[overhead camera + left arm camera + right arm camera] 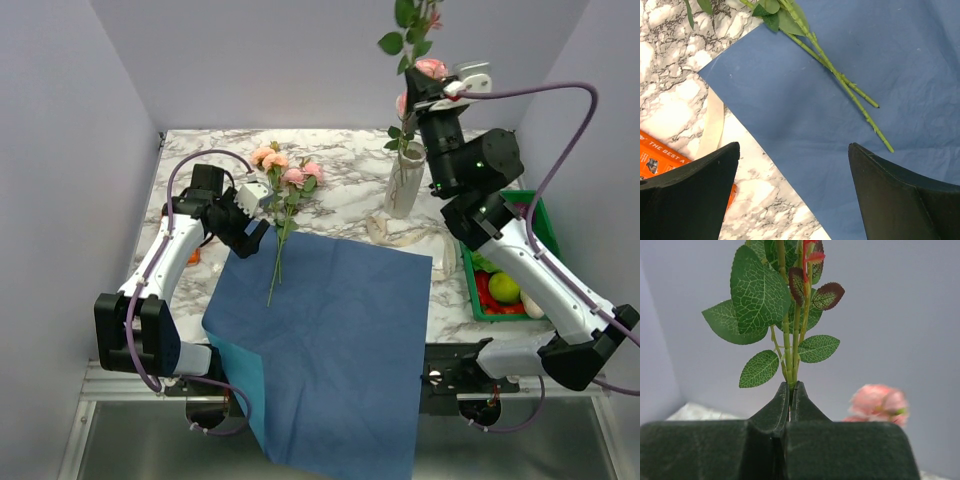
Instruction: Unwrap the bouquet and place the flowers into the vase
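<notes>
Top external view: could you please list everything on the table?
paper: one, blue, spread mid-table, overhanging the near edge.
flowers: several, pink and peach, at the paper's far-left corner.
stem: one, green, upright over the vase.
vase: one, off-white, far right.
ribbon: one heap, beige, at the vase's foot.
crate: one, green, right edge.
packet: one, orange, left of the paper.
left gripper: open, above the paper's left edge.
right gripper: shut on the stem.
</notes>
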`<state>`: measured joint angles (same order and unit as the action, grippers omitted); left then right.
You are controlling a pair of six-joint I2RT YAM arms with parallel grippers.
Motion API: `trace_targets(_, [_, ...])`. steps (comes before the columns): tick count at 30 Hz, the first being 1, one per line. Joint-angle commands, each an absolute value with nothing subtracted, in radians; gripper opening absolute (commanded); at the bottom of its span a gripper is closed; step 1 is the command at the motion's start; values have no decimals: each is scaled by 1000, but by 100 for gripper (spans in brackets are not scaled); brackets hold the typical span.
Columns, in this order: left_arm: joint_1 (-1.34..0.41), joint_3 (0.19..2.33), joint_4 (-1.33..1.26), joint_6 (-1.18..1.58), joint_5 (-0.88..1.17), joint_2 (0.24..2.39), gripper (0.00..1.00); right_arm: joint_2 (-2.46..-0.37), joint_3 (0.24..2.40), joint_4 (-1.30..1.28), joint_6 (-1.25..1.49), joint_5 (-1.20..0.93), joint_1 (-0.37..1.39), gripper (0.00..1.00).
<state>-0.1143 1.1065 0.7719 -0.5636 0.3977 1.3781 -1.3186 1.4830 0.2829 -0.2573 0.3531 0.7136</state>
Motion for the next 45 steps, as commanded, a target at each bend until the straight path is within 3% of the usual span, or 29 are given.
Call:
trace_targets(1, [-104, 1144, 796, -560, 436, 1367, 99, -1325, 1529, 555, -396, 442, 663, 1])
trace_targets(10, [-91, 1155, 804, -572, 431, 1381, 99, -1390, 1614, 670, -379, 474, 563, 1])
trace_targets(30, [-55, 1154, 821, -600, 433, 1384, 99, -1373, 1338, 737, -167, 600, 488, 1])
trace_targets(32, [-52, 1151, 822, -603, 433, 1379, 99, -1368, 1350, 684, -152, 598, 488, 12])
trace_targets(33, [-52, 1154, 824, -604, 434, 1378, 99, -1367, 1354, 605, -143, 598, 488, 36])
trace_targets(35, [-51, 1157, 825, -603, 439, 1371, 99, -1342, 1368, 507, -92, 557, 488, 58])
trace_targets(36, [-51, 1160, 825, -601, 437, 1371, 99, -1332, 1370, 426, -74, 539, 488, 79])
trace_targets(37, [-49, 1161, 825, -601, 439, 1368, 99, -1316, 1361, 405, -37, 514, 486, 86])
trace_targets(39, [-49, 1166, 828, -600, 445, 1367, 99, -1278, 1344, 347, -6, 499, 488, 95])
trace_targets(45, [-48, 1164, 830, -595, 448, 1355, 99, -1233, 1382, 149, 74, 459, 491, 96])
